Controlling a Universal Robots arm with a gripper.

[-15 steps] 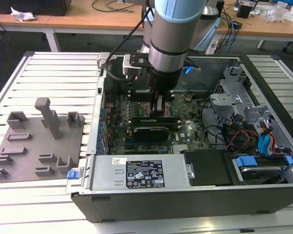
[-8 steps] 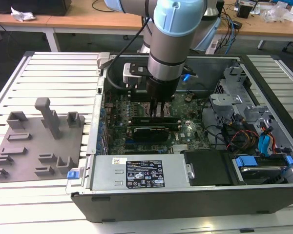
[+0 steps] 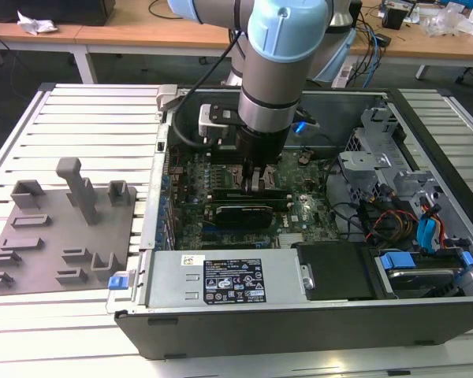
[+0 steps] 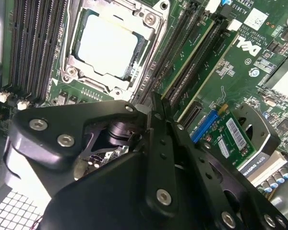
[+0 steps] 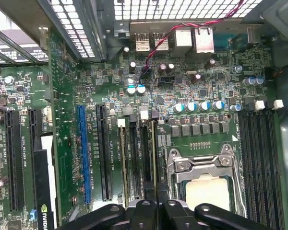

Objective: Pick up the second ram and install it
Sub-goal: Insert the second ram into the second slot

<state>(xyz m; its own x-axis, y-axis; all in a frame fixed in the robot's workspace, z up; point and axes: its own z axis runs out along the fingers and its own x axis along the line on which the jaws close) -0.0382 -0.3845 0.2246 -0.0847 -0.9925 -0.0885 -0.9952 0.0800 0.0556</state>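
Gripper state: we found the gripper [image 5: 156,203] with its fingers drawn together on the top edge of the second ram [image 5: 155,153], as far as the first wrist view allowed us to judge.
Gripper position: in the exterior view it [image 3: 255,183] stood low inside the computer case [image 3: 299,315], over the motherboard [image 5: 101,86].
Ram location: the stick ran straight out ahead of the fingertips, edge-on to the camera and in line with the black slots [image 5: 137,153] just beside it. We could not tell whether it was seated or resting above its slot.
Neighbours: the processor socket [image 5: 204,177] lay close on one side of the gripper, a blue slot [image 5: 82,153] further off on the other.
Ram appearance: we saw a thin, long, pale-edged strip, its faces and chips turned away from us.
Step advice: in our judgement the stick had to stay upright and parallel to the slot, with even downward pressure along its length.
Risk: a tilt or a sideways offset could jam one end against a slot wall.
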